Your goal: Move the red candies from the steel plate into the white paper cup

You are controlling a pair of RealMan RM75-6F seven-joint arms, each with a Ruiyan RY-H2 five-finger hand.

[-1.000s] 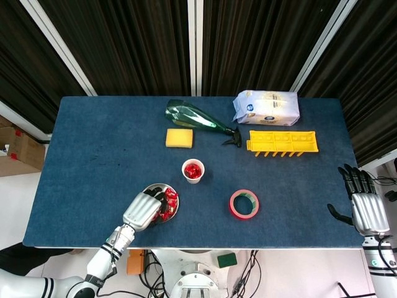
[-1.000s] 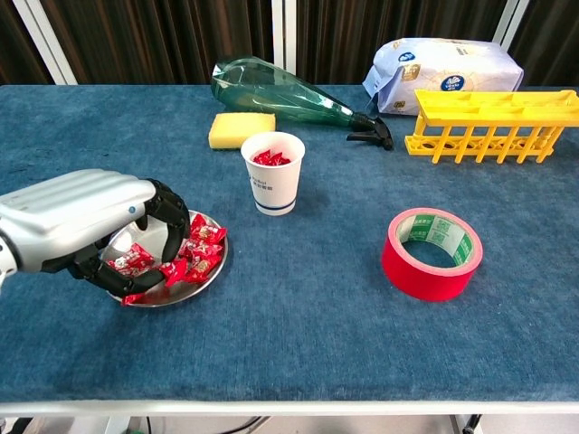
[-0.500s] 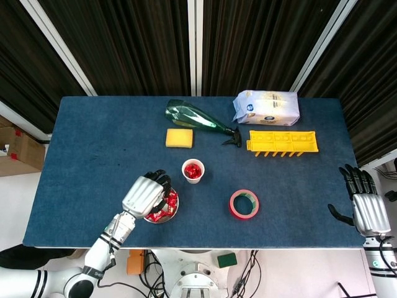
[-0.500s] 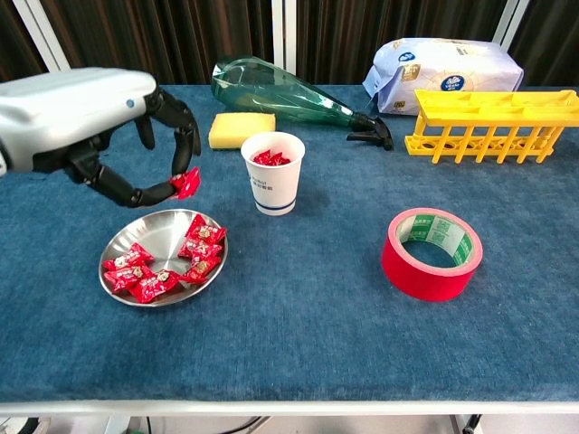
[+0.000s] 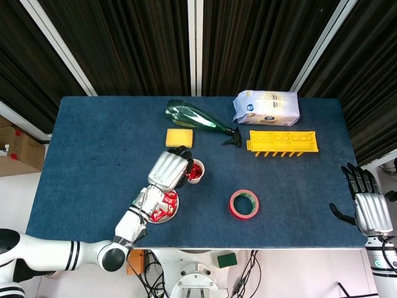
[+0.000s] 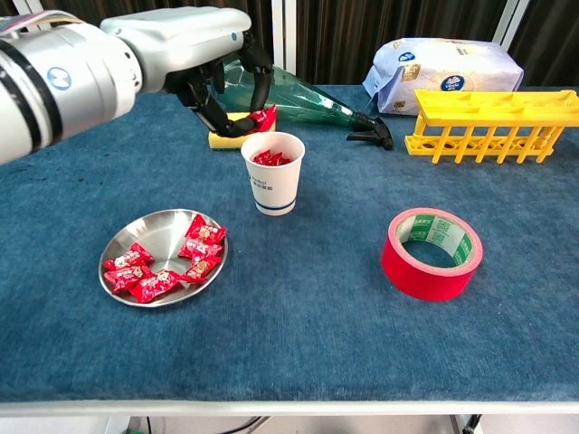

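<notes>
Blue-striped white paper cup [image 6: 273, 173], print illegible

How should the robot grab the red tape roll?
Judging by how it lies, from above. The tape roll rests flat on the table with its hole facing up, so a thumb could go inside the ring and fingers outside the red wall, pinching one side. Nothing stands close around it.

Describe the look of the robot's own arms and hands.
Left hand: silver ribbed metal back, black fingers. Its arm is a glossy light-grey tube with a round blue logo, showing black bands in the head view. Right hand has the same silver back and black fingers.
</notes>
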